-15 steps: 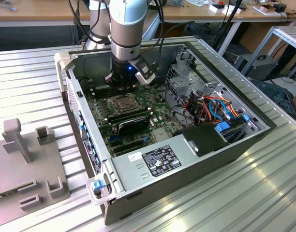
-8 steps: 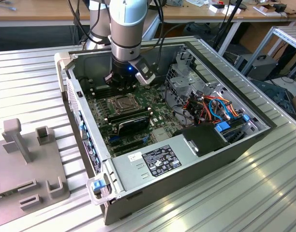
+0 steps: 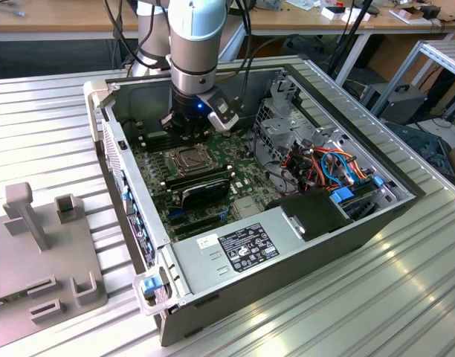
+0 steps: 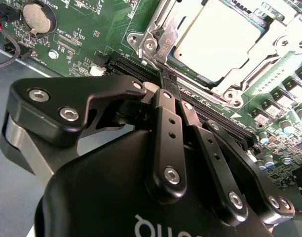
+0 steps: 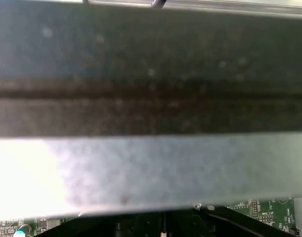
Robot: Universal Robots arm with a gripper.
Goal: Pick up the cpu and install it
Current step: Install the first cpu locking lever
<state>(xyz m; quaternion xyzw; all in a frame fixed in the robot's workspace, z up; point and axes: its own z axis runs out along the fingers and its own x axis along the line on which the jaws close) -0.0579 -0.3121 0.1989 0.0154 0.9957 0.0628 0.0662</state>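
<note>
Inside the open computer case (image 3: 317,245), the tool (image 3: 184,132) hangs from the grey arm (image 3: 196,37) low over the green board (image 3: 213,175), in the upper middle of the exterior view. In the second wrist view its black fingers (image 4: 166,113) lie pressed together with nothing between them, their tips (image 4: 168,81) just beside the metal frame of the socket (image 4: 156,42) near the top of the frame.

The cpu (image 4: 217,42) — a flat square chip with a dull silver top — sits in that socket, bordered by the shiny frame, in the upper right of the second wrist view. In the exterior view the chip (image 3: 190,157) shows as a small grey square just below the tool, near the middle of the board.

Further out, a round coin battery (image 4: 38,17) sits in the upper left of the second wrist view. In the exterior view a black oblong card (image 3: 200,192) lies just below the socket, a bundle of orange and blue cables (image 3: 335,167) fills the right part of the case, and a grey power unit (image 3: 235,253) with a label lies along the lower edge. The case rests on a ribbed metal bench (image 3: 56,134); a grey fixture (image 3: 38,245) with upright posts stands at the lower left of that view.

In the first wrist view a blurred grey bar (image 5: 151,168) crosses the frame, with a strip of green board at the bottom edge.
</note>
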